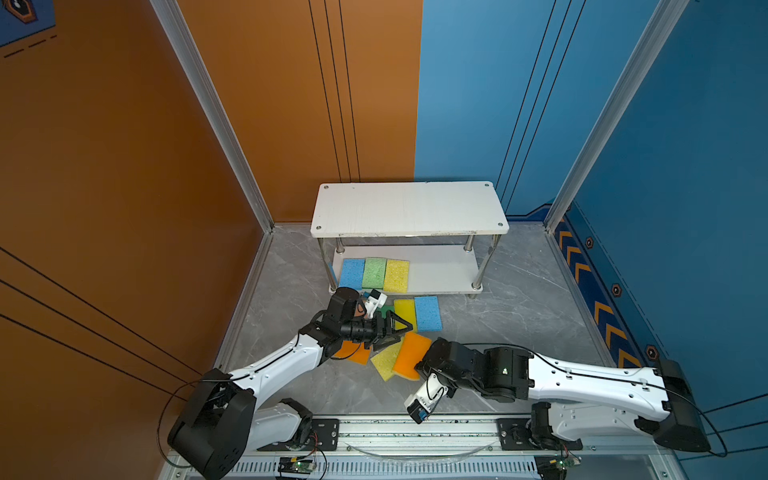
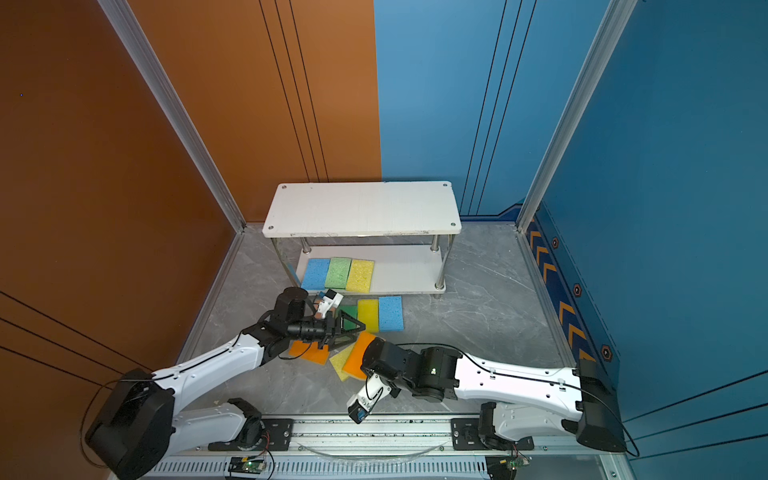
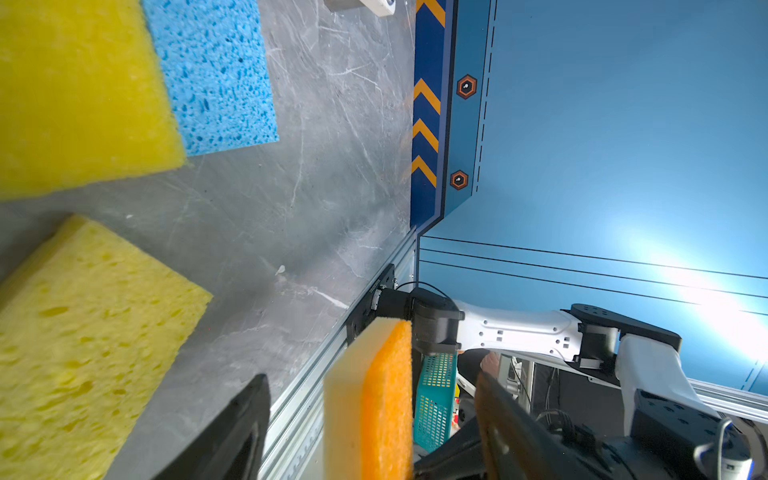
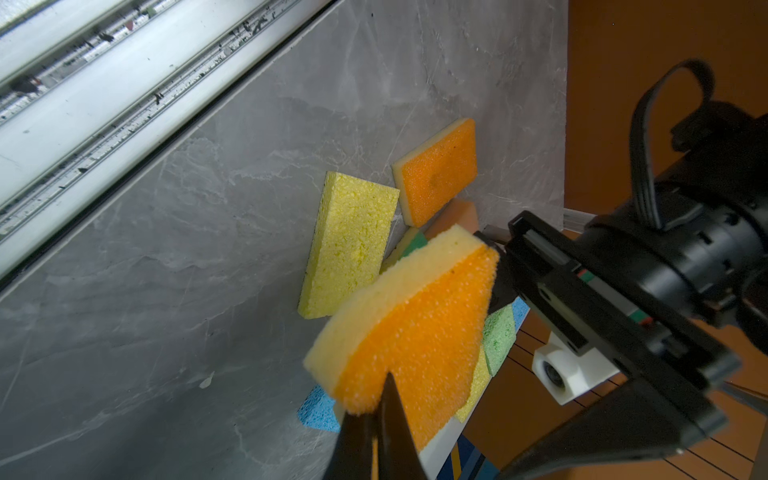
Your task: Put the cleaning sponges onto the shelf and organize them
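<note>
The orange-topped sponge (image 4: 419,328), yellow underlayer showing, is clamped at one end in the right gripper (image 4: 384,399), with the jaws pressed onto it. It is held tilted above the gray marble tabletop (image 1: 519,311). The left gripper (image 1: 402,333) is placed at the sponge's other end, jaws apart, one on each side. In the left wrist view a gap is seen between the sponge and the finger (image 3: 232,432) nearer the tabletop. Contact on the other side cannot be told.

The shelf (image 1: 409,208) is set at the back of the tabletop. Three sponges are lined up side by side at the left end of its lower board: blue shelf sponge (image 1: 352,273), light green sponge (image 1: 374,272), yellow shelf sponge (image 1: 396,275).

On the tabletop just in front of the shelf, a yellow sponge (image 1: 405,313) and a blue sponge (image 1: 428,313) are laid touching. A dark green sponge (image 1: 384,311) beside them is mostly hidden by the left gripper. Nearer the robot, a pale yellow sponge (image 1: 385,361) is partly covered by the held sponge, and a second orange sponge (image 1: 355,353) is partly covered by the left arm (image 1: 286,357). A peach sponge (image 4: 457,212) is glimpsed in the right wrist view and the top views, tucked beside the second orange sponge.
</note>
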Robot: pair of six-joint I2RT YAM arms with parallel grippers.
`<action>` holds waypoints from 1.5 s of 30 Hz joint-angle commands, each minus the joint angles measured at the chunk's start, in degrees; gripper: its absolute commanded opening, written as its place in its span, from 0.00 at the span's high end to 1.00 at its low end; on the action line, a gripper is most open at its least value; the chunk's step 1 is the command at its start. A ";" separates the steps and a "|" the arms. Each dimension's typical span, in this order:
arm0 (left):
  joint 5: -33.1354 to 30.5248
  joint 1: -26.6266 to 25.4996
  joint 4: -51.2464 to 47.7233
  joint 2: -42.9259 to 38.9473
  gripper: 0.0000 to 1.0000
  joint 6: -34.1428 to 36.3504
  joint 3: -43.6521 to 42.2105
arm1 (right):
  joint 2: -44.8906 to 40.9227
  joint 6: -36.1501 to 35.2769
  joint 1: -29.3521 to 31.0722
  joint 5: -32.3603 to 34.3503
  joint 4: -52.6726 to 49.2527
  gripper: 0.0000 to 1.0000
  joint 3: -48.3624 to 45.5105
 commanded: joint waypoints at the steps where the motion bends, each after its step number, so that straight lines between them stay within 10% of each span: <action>1: 0.73 -2.07 4.21 2.36 0.29 -0.87 1.78 | 0.63 -0.74 -0.01 0.75 1.09 1.00 1.38; 13: 1.24 -3.52 8.84 6.32 0.97 -2.81 3.00 | -0.53 2.24 -1.85 0.13 2.39 0.96 1.16; 17: 1.33 -2.45 11.63 6.33 0.98 -4.66 2.84 | -1.70 6.02 -3.35 -2.37 2.85 0.37 1.16; 23: 0.53 4.30 11.82 2.33 0.99 -5.42 1.66 | -6.31 20.85 -8.85 -10.41 7.44 0.00 0.53; 30: -8.53 12.55 11.82 -10.54 0.99 -5.13 -4.35 | -7.63 65.49 -20.29 -9.28 21.65 0.00 1.49; 36: -17.85 11.97 11.82 -20.71 0.98 -4.05 -9.40 | 1.27 108.04 -33.34 -21.30 8.19 0.05 14.43; 45: -23.85 10.13 11.82 -27.89 0.96 -4.29 -13.09 | -0.69 126.69 -30.40 -27.37 17.81 0.25 3.07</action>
